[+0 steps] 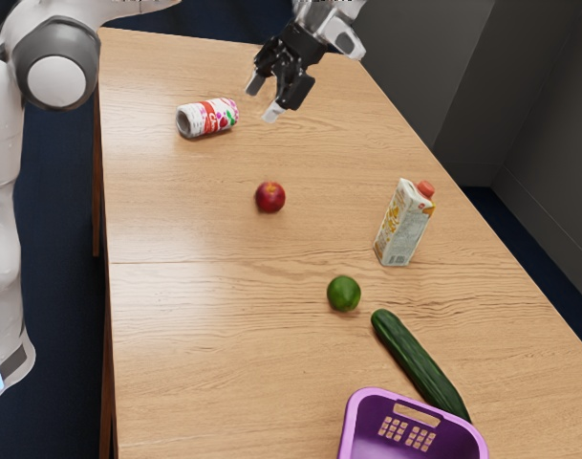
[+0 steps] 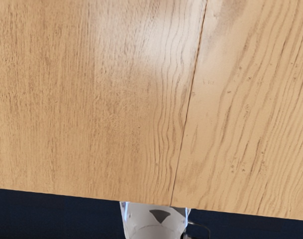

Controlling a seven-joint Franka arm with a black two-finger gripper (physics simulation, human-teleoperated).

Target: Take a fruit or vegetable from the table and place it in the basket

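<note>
High over the far part of the table, my gripper (image 1: 264,98) stands open, its two light fingertips apart with nothing between them. A round red fruit (image 1: 270,197) lies on the table (image 1: 195,316), lower in the exterior view than the gripper. The green lime-like fruit (image 1: 344,294) rests farther down, and a long dark green cucumber (image 1: 420,363) lies beside it, its lower end by the basket's rim. The purple basket (image 1: 369,421) is cut off by the exterior view's bottom edge. In the wrist view is bare tabletop (image 2: 116,99).
A red and white can (image 1: 208,118) lies on its side near the gripper, toward the exterior view's left. A carton (image 1: 403,224) with an orange cap stands toward the exterior view's right. The robot's white base (image 2: 156,221) shows beyond the table edge in the wrist view.
</note>
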